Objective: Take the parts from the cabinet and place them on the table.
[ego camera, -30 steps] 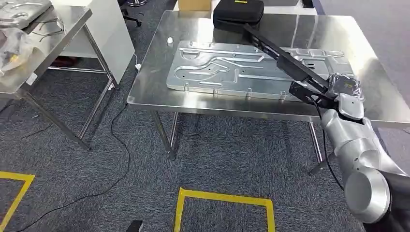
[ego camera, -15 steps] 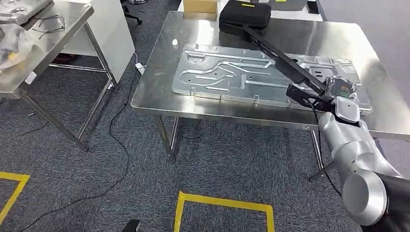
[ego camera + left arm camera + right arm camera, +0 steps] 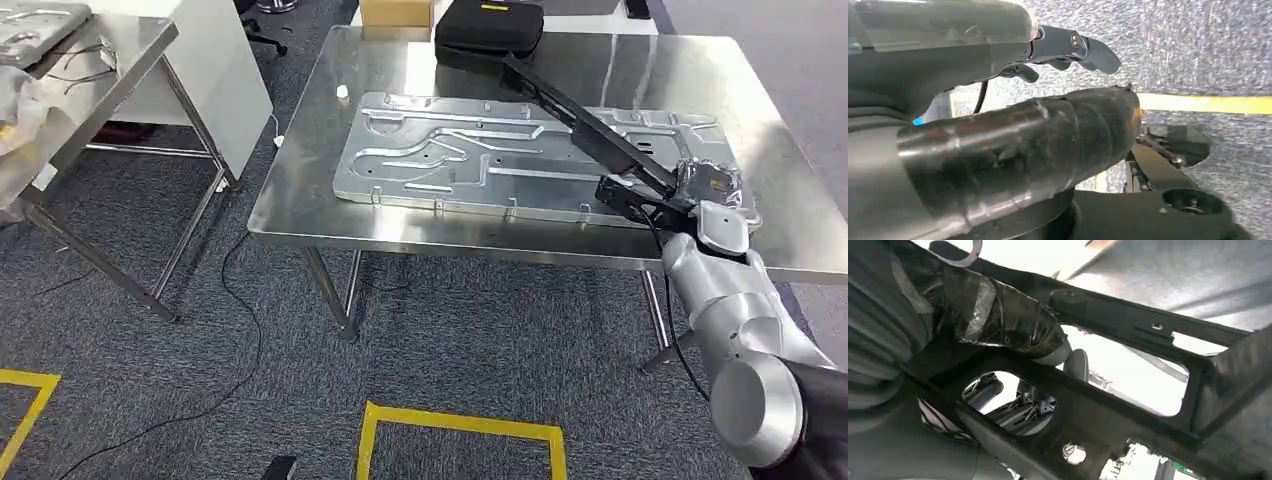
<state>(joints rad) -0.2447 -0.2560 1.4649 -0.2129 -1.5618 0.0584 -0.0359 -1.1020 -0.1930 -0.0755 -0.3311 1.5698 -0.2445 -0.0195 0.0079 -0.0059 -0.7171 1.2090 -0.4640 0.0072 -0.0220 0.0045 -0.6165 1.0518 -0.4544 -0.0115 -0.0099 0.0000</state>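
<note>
Parts for this task are represented by a long black bracket (image 3: 590, 125), which is gripped at its near end by the right hand (image 3: 690, 195). In the right wrist view the thumb (image 3: 1008, 325) is seen wrapped over one bar of the bracket (image 3: 1128, 330) and darker fingers (image 3: 1028, 402) curled beneath it, so the hold is a closed grip on the frame. From the hand the bracket runs diagonally over the table (image 3: 300, 195), above a large stamped metal panel (image 3: 450, 160) that lies flat mid-table, and its far end reaches a black case (image 3: 490, 25) at the table's far edge. Whether the bracket rests on the panel or hangs just above cannot be told.

The placing is best done by lowering the held end slowly while the bracket is kept level, so that the far end does not strike the case or scrape the panel; the grip should be released only once the whole length is judged to be supported, and the near end kept well inside the table's near right edge.

The left hand (image 3: 1073, 47) hangs over the carpet beside the robot's body, fingers loosely spread and nothing held.

Compared with half a second ago, the whole view has shifted slightly, which points to camera movement; hand and bracket keep the same relation to table and panel.
</note>
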